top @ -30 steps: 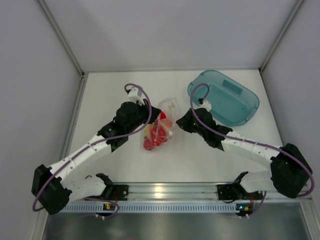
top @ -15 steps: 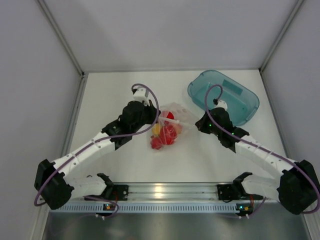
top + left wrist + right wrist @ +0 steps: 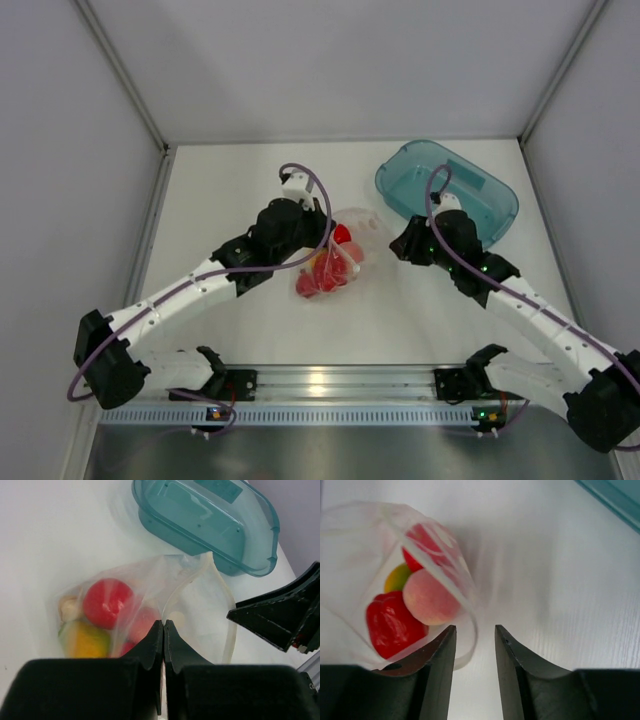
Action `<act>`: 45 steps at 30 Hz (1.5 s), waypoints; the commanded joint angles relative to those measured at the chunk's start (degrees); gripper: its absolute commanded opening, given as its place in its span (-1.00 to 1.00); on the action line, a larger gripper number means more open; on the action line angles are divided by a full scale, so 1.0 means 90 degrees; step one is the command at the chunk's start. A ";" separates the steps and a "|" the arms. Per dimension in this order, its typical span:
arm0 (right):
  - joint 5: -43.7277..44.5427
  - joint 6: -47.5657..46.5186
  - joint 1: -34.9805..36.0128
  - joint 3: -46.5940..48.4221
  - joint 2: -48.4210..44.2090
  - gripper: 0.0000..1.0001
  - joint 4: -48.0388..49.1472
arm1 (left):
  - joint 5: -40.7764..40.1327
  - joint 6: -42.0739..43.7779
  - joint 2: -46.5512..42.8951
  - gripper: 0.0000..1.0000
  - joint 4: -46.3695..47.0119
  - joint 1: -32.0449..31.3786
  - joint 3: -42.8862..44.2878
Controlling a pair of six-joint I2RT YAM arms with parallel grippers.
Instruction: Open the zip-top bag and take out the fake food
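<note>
Clear dotted film marks the zip-top bag [image 3: 350,235], seen from above on the counter [image 3: 230,180] near the teal tub [image 3: 470,215], with the fake food [image 3: 325,275] bunched at the end away from the tub. The right end effector [image 3: 400,243] hangs between bag and tub. The left end effector [image 3: 325,240] is at the bag's far side.

Left wrist view: fingers pressed together, pinching the film, judged an anchoring hold.

Right wrist view: fingers spread and empty, the open mouth beside them.

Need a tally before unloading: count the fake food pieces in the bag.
6, all inside the bag: a round red one, a yellow one, a pale one beside them, a peach and a second red one near the mouth, and a third red one at the end away from the tub. More may be hidden.
</note>
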 commanded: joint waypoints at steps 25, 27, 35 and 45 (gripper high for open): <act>0.2035 0.1758 0.1933 0.1278 0.2188 0.19 0.1037 | -0.2084 -0.1565 0.0184 -1.00 0.0455 -0.1180 0.0090; 0.2123 0.1886 0.1991 0.1209 0.2412 0.22 0.1046 | -0.2445 -0.1712 0.0096 -1.00 0.0475 -0.1268 -0.0008; 0.2036 0.2063 0.2070 0.0927 0.3037 0.38 0.1435 | -0.2603 -0.1908 0.0174 -1.00 0.0690 -0.1366 -0.0331; 0.1743 0.2442 0.2060 0.0897 0.3877 0.49 0.2481 | -0.2369 -0.2220 0.0223 -1.00 0.0836 -0.1366 -0.0760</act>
